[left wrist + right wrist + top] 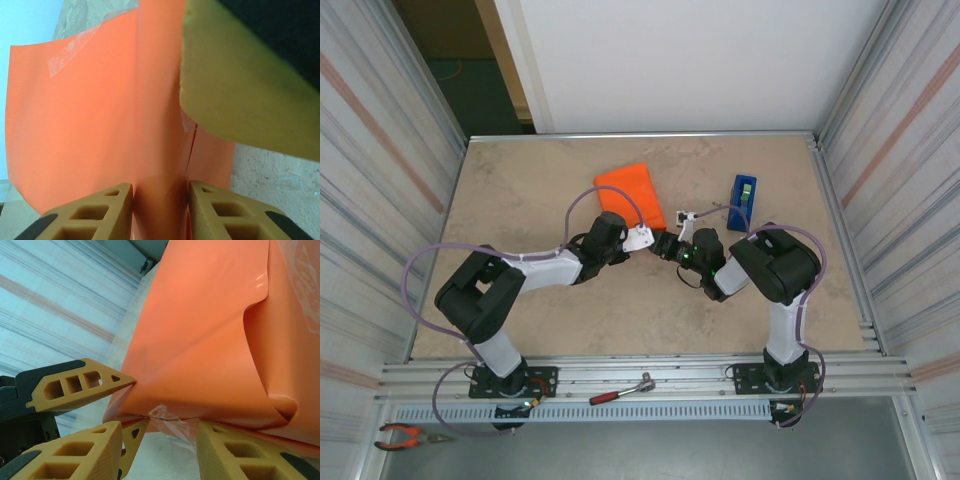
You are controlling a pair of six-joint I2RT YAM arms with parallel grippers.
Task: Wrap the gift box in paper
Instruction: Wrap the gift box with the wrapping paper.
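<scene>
Mid-table | paper point(625, 187) parcel, taped | left end effector point(160, 189) pinching fold

Bright, even light from above washes the top view. The arms cast only faint, soft shadows on the table point(520, 190), and the far-left doorway is dark. Up close, the paper point(200, 330) is saturated orange with a small glare streak. The left gripper point(160, 195) at the near edge is sharp.

Blue tape dispenser point(742, 198) upright on beige table point(520, 190), far right part. Red-handled ratchet point(620, 390) lying on near metal rail point(700, 368). Orange-handled pliers point(406, 436) at bottom-left corner.
</scene>
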